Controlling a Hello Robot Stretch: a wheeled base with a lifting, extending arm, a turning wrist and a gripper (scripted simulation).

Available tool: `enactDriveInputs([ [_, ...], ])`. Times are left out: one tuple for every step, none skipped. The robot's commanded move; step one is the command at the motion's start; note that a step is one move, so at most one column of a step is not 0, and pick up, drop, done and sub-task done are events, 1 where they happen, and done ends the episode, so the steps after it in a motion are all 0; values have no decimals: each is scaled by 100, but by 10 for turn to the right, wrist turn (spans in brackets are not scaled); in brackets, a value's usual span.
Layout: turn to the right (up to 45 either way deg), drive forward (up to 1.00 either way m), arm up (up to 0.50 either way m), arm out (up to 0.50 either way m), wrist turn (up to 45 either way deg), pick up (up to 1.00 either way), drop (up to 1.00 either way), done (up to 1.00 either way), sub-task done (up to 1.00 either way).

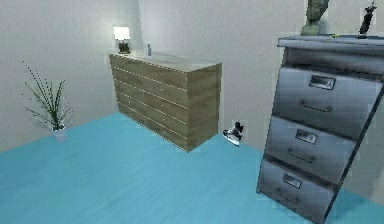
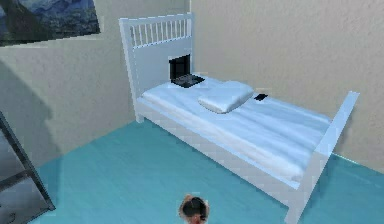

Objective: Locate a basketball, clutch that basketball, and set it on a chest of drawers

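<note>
Teal floor (image 1: 100,178) spreads across both views. A white bed (image 2: 150,58) is the biggest thing on it, in the arm side view, with its slatted headboard against a beige wall. A wooden chest of drawers (image 1: 165,95) stands against the far wall in the middle of the forward view. Nearer, at that view's right, rises a grey metal filing cabinet (image 1: 320,125) with three drawers showing. A dark painting (image 2: 45,18) hangs at the arm side view's upper left. A spiky potted plant (image 1: 48,102) sits on the floor well to the left of the chest.

On the bed lie a white pillow (image 2: 224,96), an open laptop (image 2: 185,75) up by the headboard, and a small dark flat thing (image 2: 261,97) just beside the pillow. A lit lamp (image 1: 122,38) stands on the chest's far end, and a dark bust (image 1: 317,15) tops the cabinet.

A small round ball (image 2: 194,209) (dark with orange-brown patches, as a basketball might look) shows against the floor at the arm side view's bottom edge, near the foot of the bed. A small dark-and-white object (image 1: 235,134) lies between chest and cabinet. How the hand stands cannot be told.
</note>
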Motion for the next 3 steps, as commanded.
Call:
enactDriveInputs([
  [0, 0, 12, 0, 0, 0, 0, 0, 0],
  [0, 0, 0, 50, 0, 0, 0, 0, 0],
  [0, 0, 0, 0, 450, 0, 0, 0, 0],
])
